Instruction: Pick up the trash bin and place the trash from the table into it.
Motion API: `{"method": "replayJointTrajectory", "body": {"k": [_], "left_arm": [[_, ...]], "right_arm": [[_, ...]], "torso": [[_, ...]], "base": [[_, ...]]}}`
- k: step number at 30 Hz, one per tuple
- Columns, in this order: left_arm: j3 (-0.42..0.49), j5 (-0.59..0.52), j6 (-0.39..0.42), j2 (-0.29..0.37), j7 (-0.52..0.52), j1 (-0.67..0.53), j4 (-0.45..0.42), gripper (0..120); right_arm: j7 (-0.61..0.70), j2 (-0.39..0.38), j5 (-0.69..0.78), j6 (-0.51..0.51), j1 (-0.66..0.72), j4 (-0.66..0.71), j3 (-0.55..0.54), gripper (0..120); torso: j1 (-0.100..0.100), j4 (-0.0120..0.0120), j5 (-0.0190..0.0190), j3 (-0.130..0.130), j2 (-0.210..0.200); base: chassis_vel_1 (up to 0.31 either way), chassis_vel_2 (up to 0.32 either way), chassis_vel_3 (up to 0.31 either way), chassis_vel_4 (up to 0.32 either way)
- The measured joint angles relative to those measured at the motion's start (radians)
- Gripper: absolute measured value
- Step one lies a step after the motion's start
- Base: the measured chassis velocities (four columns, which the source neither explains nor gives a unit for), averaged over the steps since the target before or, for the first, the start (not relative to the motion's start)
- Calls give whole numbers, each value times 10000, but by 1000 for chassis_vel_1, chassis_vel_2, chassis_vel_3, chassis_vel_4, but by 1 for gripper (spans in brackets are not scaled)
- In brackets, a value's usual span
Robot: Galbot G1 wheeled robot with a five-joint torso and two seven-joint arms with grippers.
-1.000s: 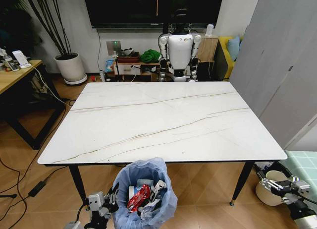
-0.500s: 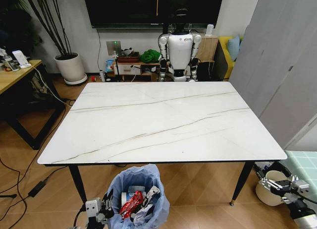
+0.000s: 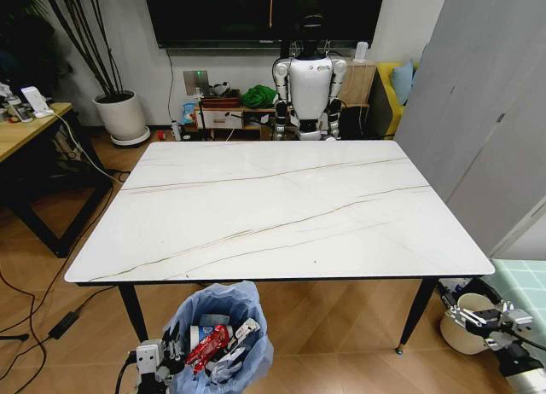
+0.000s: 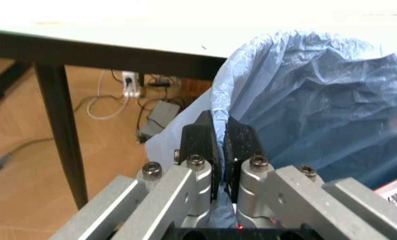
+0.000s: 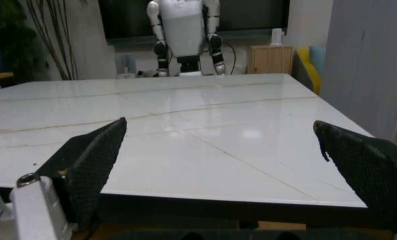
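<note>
The trash bin (image 3: pixel 217 338), lined with a light-blue bag, hangs low in front of the table's near edge, left of centre. My left gripper (image 3: pixel 164 357) is shut on its rim, and in the left wrist view its black fingers (image 4: pixel 202 140) pinch the blue bag (image 4: pixel 318 95). Inside the bin lie the trash: a red wrapper (image 3: pixel 207 345), a blue-and-white cup (image 3: pixel 200 332) and white pieces. The marble-look table (image 3: pixel 273 206) has a bare top. My right gripper (image 3: pixel 483 317) waits open at the lower right, facing the table (image 5: pixel 185 135) edge.
A cream-white round bin (image 3: pixel 461 330) stands on the floor by my right gripper. Black table legs (image 3: pixel 132 313) flank the blue-lined bin. A wooden desk (image 3: pixel 26 125) and a potted plant (image 3: pixel 119 112) are at the left. A white humanoid robot (image 3: pixel 309 87) stands behind the table.
My left gripper and the bin it holds have sunk lower and shifted left in front of the table. The right arm has stayed still.
</note>
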Motion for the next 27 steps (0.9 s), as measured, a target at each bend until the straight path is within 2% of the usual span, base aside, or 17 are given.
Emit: {"method": "replayJointTrajectory", "body": {"k": [19, 27], "left_arm": [[-135, 10, -239, 137, -73, -69, 117, 0], [-91, -24, -202, 88, -18, -48, 140, 0]], "right_arm": [[10, -6, 2, -10, 1, 8, 0, 100], [12, -6, 2, -11, 1, 8, 0, 100]], "torso": [[-3, 0, -1, -3, -5], [-156, 0, 0, -175, -330]], "base": [[0, 0, 0, 0], [0, 0, 0, 0]]}}
